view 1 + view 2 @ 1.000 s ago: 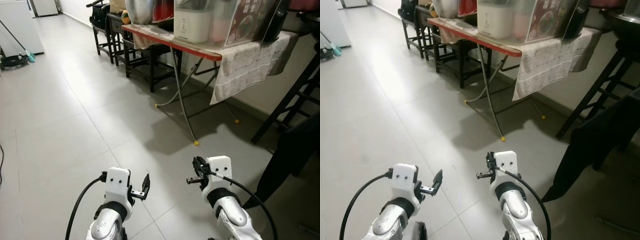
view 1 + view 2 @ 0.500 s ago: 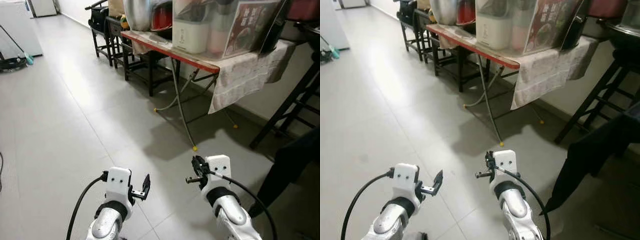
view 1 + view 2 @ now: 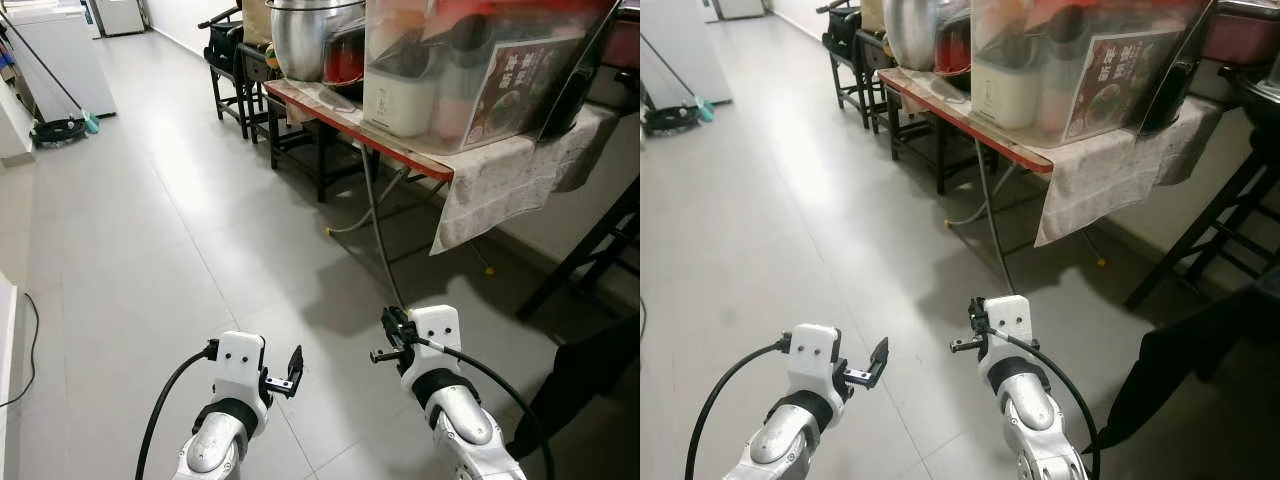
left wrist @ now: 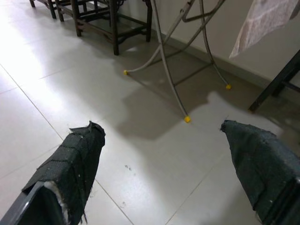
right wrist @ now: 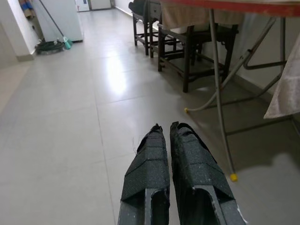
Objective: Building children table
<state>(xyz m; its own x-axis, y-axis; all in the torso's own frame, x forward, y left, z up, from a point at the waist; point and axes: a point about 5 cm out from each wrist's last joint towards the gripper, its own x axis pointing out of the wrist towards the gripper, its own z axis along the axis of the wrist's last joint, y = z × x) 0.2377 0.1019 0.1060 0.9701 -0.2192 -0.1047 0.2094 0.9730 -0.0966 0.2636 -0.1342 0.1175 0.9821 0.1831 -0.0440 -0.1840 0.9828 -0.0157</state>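
Wide grey tiled floor (image 3: 150,230) beside folding table (image 3: 400,160), left claw (image 3: 293,365) spread wide, right claw (image 3: 381,352) pinched closed, both empty

A folding table (image 3: 395,150) (cloth-draped) carries a steel pot (image 3: 303,40) and white cooker (image 3: 398,100).

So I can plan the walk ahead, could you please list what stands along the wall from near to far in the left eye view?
White rice cooker on the folding table → steel pot → dark wooden chairs → white cabinet, far left with a mop.
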